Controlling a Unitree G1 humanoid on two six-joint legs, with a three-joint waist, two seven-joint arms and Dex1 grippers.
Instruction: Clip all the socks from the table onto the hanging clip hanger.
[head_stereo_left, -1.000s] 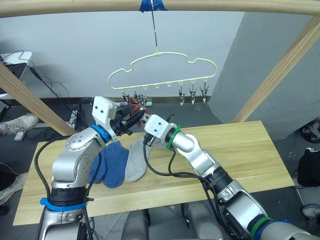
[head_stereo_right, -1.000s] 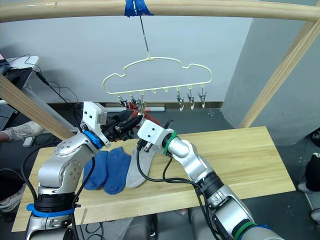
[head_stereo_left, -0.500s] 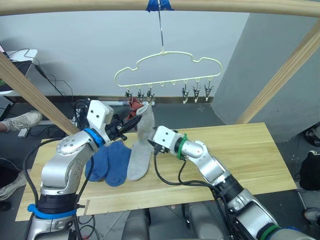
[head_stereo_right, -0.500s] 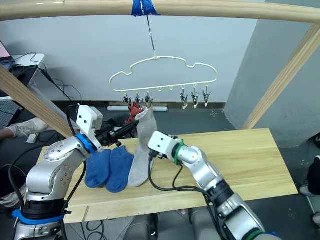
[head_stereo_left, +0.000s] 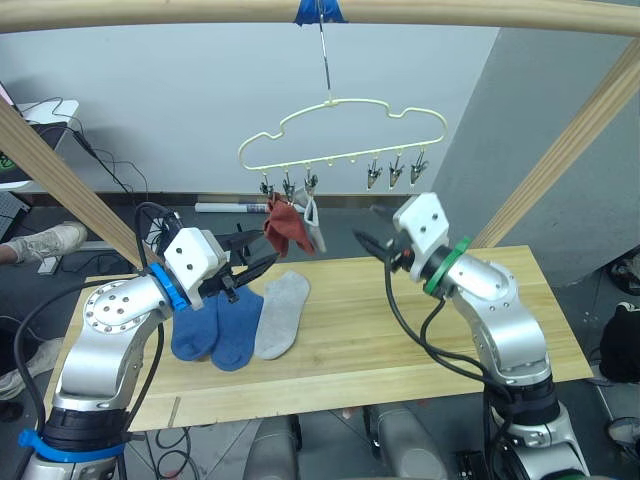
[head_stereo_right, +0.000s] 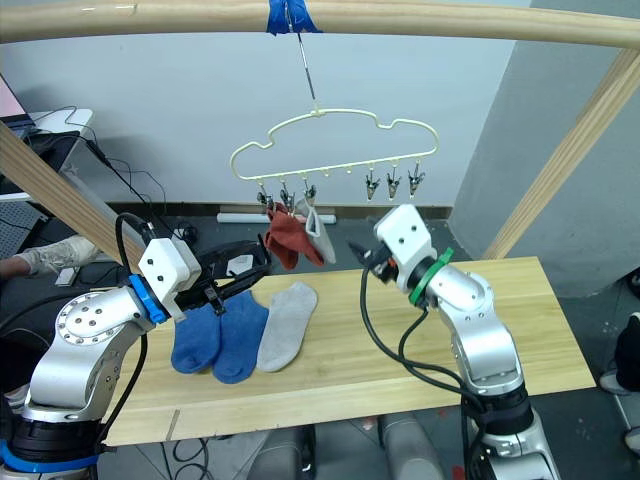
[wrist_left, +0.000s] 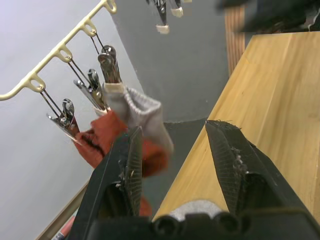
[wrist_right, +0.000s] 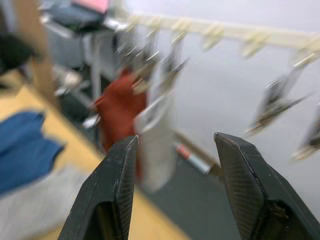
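Both my left tool (head_stereo_left: 262, 252) and right tool (head_stereo_left: 372, 228) are partly open and empty. Red and grey socks (head_stereo_left: 293, 224) hang clipped on the hanger (head_stereo_left: 345, 135); three lie near the worktop's (head_stereo_left: 400, 340) left end.

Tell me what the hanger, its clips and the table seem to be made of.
The hanger: thin smooth pale yellow-green wire, probably coated metal or plastic. Its clips: grey and shiny, likely bare metal. The table: pale planks with visible grain and seams, apparently matte wood.
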